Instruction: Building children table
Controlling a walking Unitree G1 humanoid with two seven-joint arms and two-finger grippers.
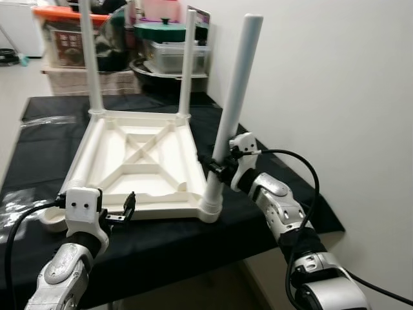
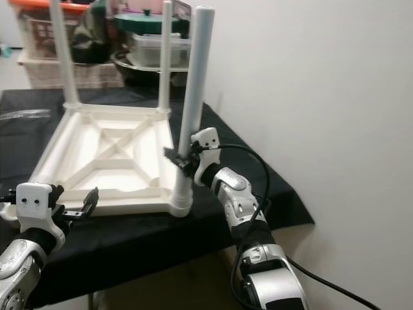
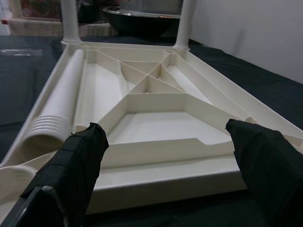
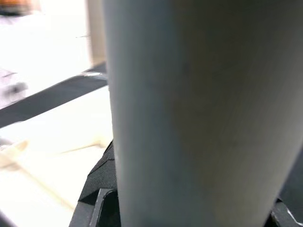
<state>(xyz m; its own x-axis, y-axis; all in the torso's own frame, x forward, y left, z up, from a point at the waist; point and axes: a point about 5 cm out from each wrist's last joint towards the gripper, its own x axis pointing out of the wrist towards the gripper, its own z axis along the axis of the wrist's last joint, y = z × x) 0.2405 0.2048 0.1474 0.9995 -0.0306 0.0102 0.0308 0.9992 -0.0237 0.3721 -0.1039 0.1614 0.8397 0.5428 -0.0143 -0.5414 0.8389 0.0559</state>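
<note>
The white children's table top lies upside down on a black-covered table. Two legs stand in its far corners. A third leg stands in the near right corner socket, and my right gripper is shut around its lower part; that leg looms close in the right wrist view. A fourth leg lies loose along the left inner rim, ribbed end nearest me. My left gripper hovers open just before the near left corner, its fingers spread wide.
Storage bins, a lidded green pot and a dark bowl are stacked behind the far edge. A white wall runs close along the right. Crinkled plastic lies at the cloth's left; the front edge is near me.
</note>
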